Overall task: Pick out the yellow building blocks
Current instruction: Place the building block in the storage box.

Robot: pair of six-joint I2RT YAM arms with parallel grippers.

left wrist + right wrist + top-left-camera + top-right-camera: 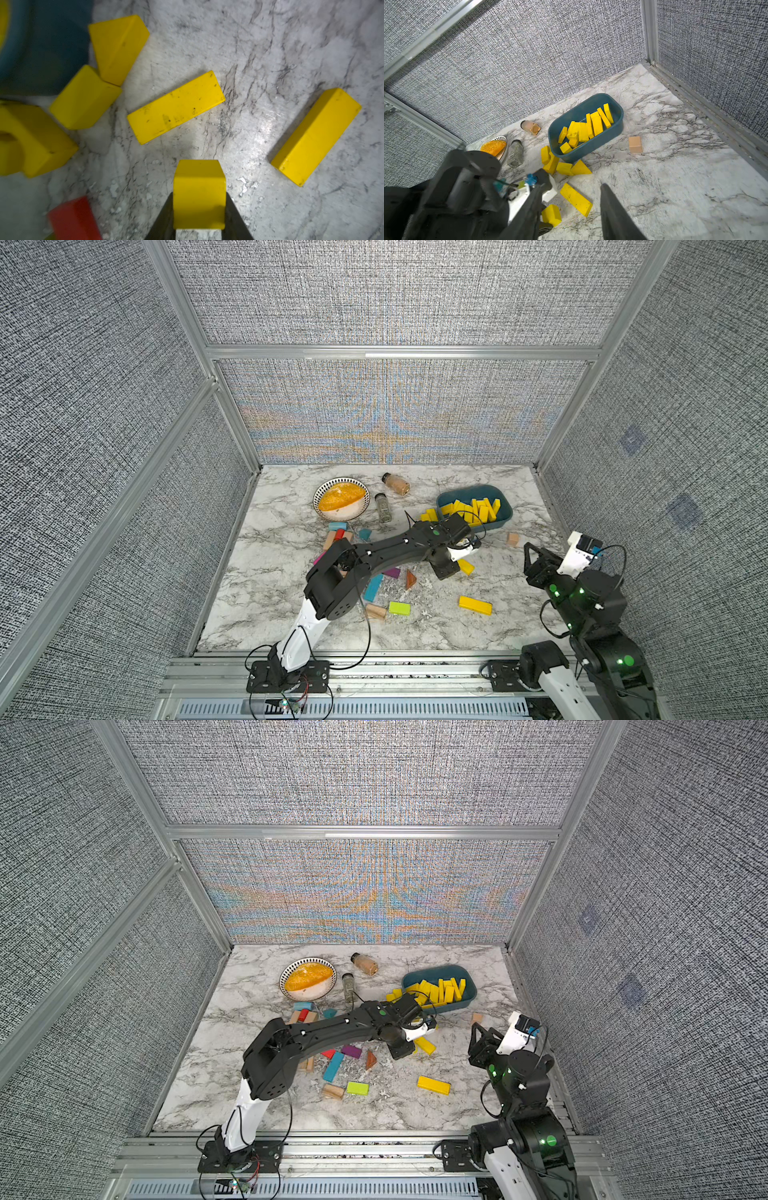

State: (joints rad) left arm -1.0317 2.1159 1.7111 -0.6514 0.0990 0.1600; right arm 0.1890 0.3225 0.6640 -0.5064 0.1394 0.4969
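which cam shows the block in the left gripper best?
Left wrist: the small yellow block fills the foreground, clamped between both fingers of the left gripper. The right wrist view shows it partly behind the arm. In both top views the arm hides it.

The setting is a robot test cell, probably within a laboratory, though nothing beyond the enclosure is visible. Grey woven fabric panels [386, 294] in aluminium frame rails [399, 352] close in three sides. The marble-patterned tabletop [511, 639] carries staged props: wooden toy blocks [400, 608], a blue bin [474, 492], a bowl [341, 498] and spice jars [396, 483]. Two robot arms are bolted to a slotted metal base rail [415, 672] at the front edge.
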